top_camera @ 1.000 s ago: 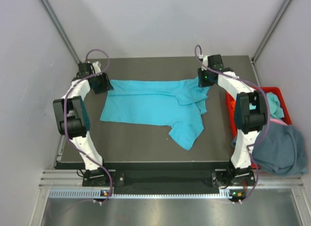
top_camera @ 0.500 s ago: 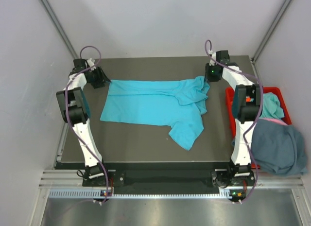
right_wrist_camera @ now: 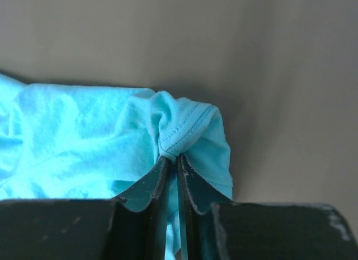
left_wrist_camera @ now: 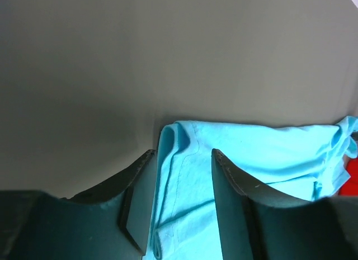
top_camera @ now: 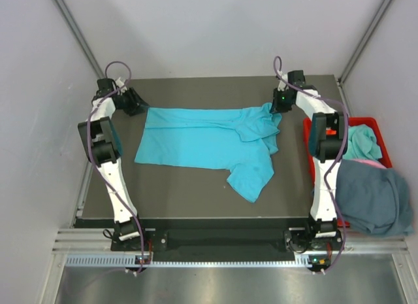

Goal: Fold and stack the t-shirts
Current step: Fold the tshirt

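Along the far edge of the table (top_camera: 196, 193), the turquoise t-shirt (top_camera: 202, 137) lies spread, your right gripper (right_wrist_camera: 173, 159) pinching its bunched far-right corner and the jaws of your left gripper (left_wrist_camera: 182, 154) spread astride its far-left corner, presumably so both ends lift together for a fold.

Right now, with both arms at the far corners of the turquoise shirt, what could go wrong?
The right gripper pinches only a small bunched bit of hem on the turquoise shirt, so the cloth may slip free on a lift. The left gripper is open with the other corner between its jaws. If the right pulls first, that corner could slide out and the shirt skew.
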`<state>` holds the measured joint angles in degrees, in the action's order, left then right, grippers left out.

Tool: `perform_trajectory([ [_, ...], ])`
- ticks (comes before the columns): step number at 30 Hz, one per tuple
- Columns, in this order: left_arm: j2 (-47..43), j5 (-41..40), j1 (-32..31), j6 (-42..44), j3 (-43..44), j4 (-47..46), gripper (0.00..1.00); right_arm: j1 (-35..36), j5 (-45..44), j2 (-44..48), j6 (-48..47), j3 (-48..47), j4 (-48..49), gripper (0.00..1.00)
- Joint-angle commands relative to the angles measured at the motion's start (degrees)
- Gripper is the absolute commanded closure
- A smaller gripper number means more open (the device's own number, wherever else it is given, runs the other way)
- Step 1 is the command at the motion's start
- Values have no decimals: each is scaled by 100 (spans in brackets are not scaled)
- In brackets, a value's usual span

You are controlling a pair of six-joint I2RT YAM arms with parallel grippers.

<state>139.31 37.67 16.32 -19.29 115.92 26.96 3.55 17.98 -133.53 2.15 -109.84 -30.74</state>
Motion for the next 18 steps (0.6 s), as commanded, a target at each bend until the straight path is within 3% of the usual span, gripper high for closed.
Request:
perform_trajectory([
  [1, 141, 232, 12, -136, 203, -86, 52, -83, 48, -120, 40, -362, -2, 92],
  [8, 246, 223, 3, -128, 168, -86, 58, -144, 39, -208, 66, -547, -20, 100],
  [12, 325, 223, 3, -128, 177, -138, 71, -144, 39, -304, 92, -705, 7, 100],
  [13, 343, 223, -6, -119, 194, -165, 84, -136, 48, -322, 101, -766, -11, 100],
  [16, 431, 162, -32, -110, 247, -174, 100, -144, -13, -401, 101, -854, -2, 100],
  [18, 466, 83, -49, -84, 265, -191, 100, -136, -31, -428, 75, -907, 7, 100],
])
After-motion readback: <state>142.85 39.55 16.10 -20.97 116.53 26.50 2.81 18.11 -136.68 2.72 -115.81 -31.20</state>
